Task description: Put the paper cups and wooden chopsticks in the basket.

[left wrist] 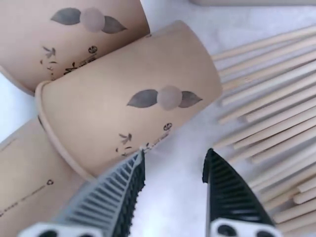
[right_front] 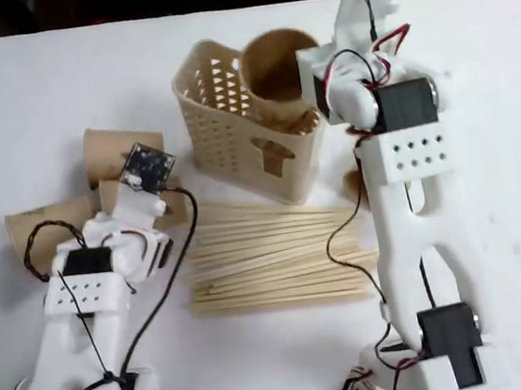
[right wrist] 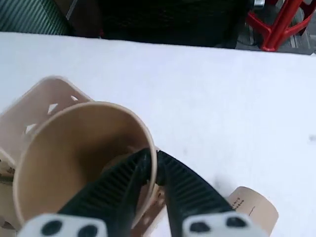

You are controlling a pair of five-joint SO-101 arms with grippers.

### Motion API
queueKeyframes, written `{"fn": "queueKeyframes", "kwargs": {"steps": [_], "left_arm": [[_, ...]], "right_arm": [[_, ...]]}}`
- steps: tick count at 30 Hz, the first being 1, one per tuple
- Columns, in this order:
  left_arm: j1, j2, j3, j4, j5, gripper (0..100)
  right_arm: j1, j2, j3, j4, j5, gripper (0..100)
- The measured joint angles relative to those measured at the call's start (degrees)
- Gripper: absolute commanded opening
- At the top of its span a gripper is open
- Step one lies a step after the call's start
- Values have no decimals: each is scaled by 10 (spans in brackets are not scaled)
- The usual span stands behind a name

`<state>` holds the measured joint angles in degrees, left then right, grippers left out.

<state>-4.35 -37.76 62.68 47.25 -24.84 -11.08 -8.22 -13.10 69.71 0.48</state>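
Over white table (right_front: 56, 77), right tool (right wrist: 153, 159) pinches cup (right wrist: 74, 148) rim above basket (right_front: 265, 156); left tool (left wrist: 175, 153) gapes wide.

The basket (right_front: 222, 114) stands far centre on the worktop (right_front: 37, 80), one cup (right_front: 278, 69) at its right end; chopsticks (right_front: 278, 259) lie nearer, more cups (right_front: 115, 152) left.

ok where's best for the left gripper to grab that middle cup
Pinch the middle cup at its rim, one left gripper finger inside the mouth, one outside, from the mouth end. It lies on its side; its body looks wide for the jaws.
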Motion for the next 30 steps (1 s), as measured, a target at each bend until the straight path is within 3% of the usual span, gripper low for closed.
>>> {"fn": "queueKeyframes", "kwargs": {"steps": [4, 11, 22, 30], "left_arm": [[0, 0, 0, 0, 0, 199], [0, 0, 0, 0, 0, 199], [0, 0, 0, 0, 0, 199], [0, 0, 0, 0, 0, 199]], "right_arm": [[0, 35, 0, 14, 0, 177], [6, 47, -1, 30, 4, 187], [11, -101, 13, 176, 196, 188], [18, -217, 183, 72, 236, 190]]}}
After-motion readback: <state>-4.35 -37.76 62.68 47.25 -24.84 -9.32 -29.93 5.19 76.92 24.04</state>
